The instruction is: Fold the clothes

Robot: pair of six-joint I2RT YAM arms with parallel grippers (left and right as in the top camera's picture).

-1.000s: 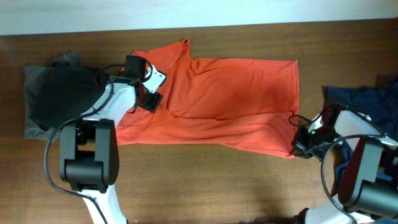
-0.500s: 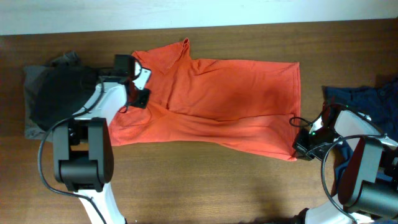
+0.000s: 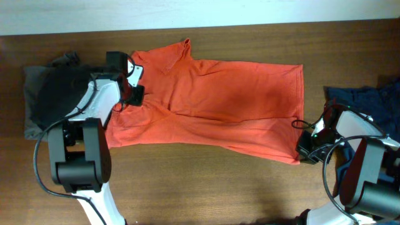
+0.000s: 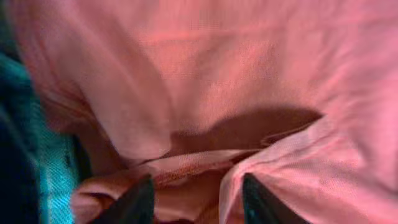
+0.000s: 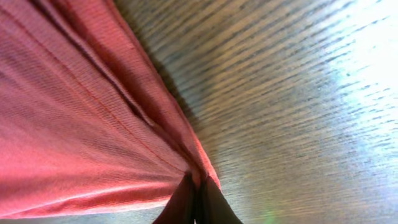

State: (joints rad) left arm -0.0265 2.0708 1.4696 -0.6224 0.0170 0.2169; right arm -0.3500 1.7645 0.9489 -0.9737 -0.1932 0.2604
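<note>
An orange shirt lies spread flat across the wooden table, collar at the far left. My left gripper is at the shirt's left part near the collar. In the left wrist view its fingers are open around a bunched fold of the orange shirt. My right gripper is at the shirt's near right corner. In the right wrist view its fingers are pinched shut on the hem of the shirt, low over the wood.
A dark grey and black pile of clothes lies at the left, touching the left arm. A dark blue garment lies at the right edge. Bare wooden table runs along the front. A white strip borders the back.
My left gripper has moved left and slightly back, dragging the shirt's left part with it. The shirt is stretched wider. The right gripper has kept its hold in place.
</note>
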